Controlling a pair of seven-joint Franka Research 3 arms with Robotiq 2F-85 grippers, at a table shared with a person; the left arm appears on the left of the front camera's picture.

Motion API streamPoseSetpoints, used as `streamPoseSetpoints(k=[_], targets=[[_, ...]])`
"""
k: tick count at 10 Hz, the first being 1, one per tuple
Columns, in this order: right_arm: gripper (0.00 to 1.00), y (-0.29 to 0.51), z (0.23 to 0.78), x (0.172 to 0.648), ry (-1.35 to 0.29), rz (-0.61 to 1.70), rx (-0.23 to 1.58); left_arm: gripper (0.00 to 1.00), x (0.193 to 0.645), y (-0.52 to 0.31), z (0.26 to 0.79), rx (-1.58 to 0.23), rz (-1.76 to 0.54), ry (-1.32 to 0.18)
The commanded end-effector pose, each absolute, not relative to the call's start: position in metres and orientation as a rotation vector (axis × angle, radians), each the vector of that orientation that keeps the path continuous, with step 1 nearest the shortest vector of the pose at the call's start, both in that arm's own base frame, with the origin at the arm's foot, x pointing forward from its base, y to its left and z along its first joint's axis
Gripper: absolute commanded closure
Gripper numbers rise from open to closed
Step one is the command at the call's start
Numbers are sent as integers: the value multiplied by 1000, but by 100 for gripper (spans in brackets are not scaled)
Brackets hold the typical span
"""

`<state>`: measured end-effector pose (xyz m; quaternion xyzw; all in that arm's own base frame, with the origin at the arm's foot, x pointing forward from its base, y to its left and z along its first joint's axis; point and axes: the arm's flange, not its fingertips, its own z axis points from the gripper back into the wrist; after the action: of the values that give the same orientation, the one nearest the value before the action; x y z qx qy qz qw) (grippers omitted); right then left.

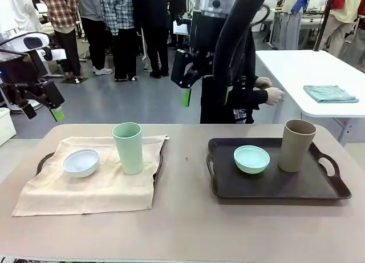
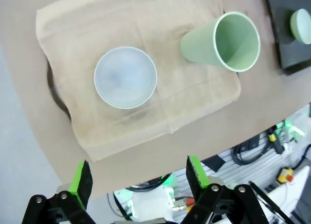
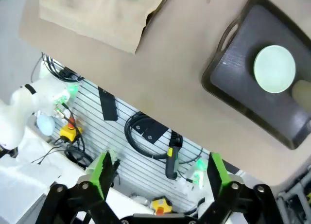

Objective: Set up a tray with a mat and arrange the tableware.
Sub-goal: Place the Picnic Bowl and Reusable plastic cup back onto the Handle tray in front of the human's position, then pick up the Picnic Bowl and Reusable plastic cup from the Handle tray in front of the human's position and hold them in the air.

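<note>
A beige mat [image 1: 85,186] lies spread over the left tray [image 1: 44,160], whose dark rim shows at the mat's left and right sides. On the mat stand the white bowl [image 1: 81,162] and, just to its right, the pale green cup [image 1: 128,147], upright and apart from the bowl. To the right on the brown table [image 1: 188,223] sits a second, dark tray [image 1: 274,187], bare of any mat. It holds the mint green bowl [image 1: 251,158] and the tan cup [image 1: 296,145] to the bowl's right.

A person in black stands at the far side, one hand [image 1: 272,95] held near the waist, partly hidden behind the right arm's cables. Farther right, a folded blue-grey cloth [image 1: 329,93] lies on a white table.

The left gripper [image 1: 43,112] hangs above the table's far left corner, fingers spread apart and grasping nothing. The right gripper [image 1: 206,96] hangs high over the far middle, fingers likewise parted and empty.
</note>
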<state>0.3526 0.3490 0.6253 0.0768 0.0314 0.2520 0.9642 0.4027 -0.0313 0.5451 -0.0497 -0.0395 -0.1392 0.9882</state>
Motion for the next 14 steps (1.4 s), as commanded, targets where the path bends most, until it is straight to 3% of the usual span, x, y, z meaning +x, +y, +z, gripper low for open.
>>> streamPoseSetpoints(k=[1, 10, 11, 14], targets=[[0, 352, 606, 361, 28, 538, 228, 0, 402, -32, 543, -108, -298, -78], [0, 356, 611, 365, 28, 527, 195, 0, 402, -32, 543, -108, -298, -78], [0, 341, 617, 366, 40, 447, 184, 0, 403, -32, 544, -101, -283, -77], [0, 174, 612, 353, 43, -43, 309, 0, 409, 4, 560, -335, -95, -36]])
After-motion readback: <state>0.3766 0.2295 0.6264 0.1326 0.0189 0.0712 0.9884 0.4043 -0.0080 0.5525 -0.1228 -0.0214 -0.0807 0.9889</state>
